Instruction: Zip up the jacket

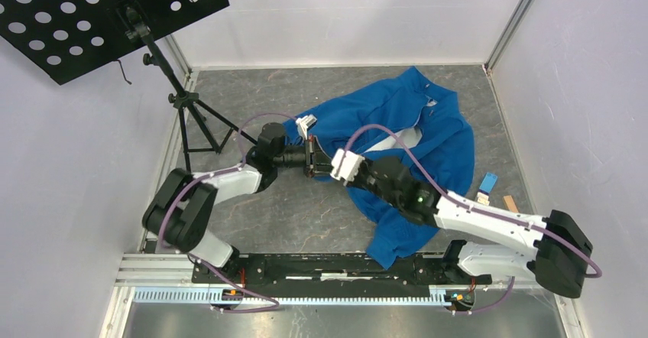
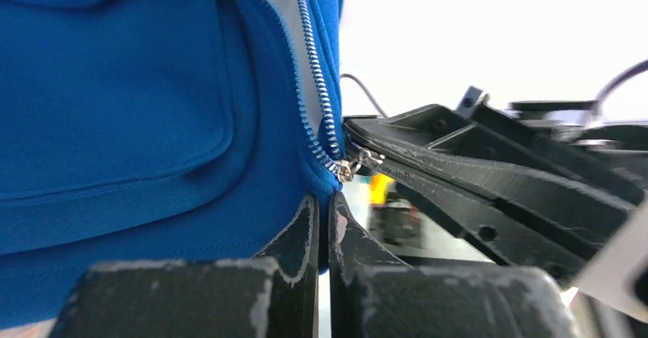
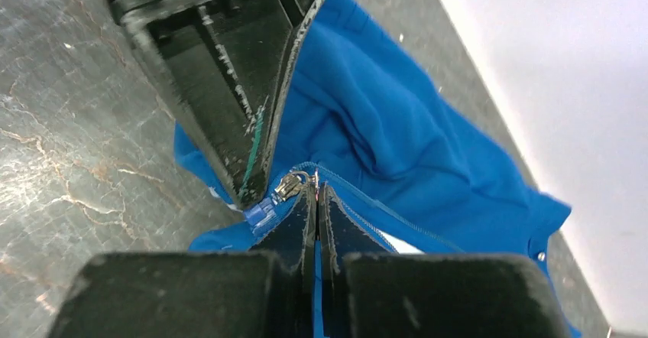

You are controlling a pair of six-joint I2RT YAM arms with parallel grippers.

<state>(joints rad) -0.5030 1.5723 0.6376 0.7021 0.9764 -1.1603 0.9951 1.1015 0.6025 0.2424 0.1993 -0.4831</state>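
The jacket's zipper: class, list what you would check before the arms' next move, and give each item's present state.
1. Left gripper shut on the jacket, at the hem below the slider: ok.
2. Both rows of teeth meet in the slider: ok.
3. Right gripper shut close beside the slider: ok.
4. Pull held inside the right gripper's grip: cannot tell.
5. Jacket lying flat along the zipper's path: not ok, it looks rumpled in the top view.
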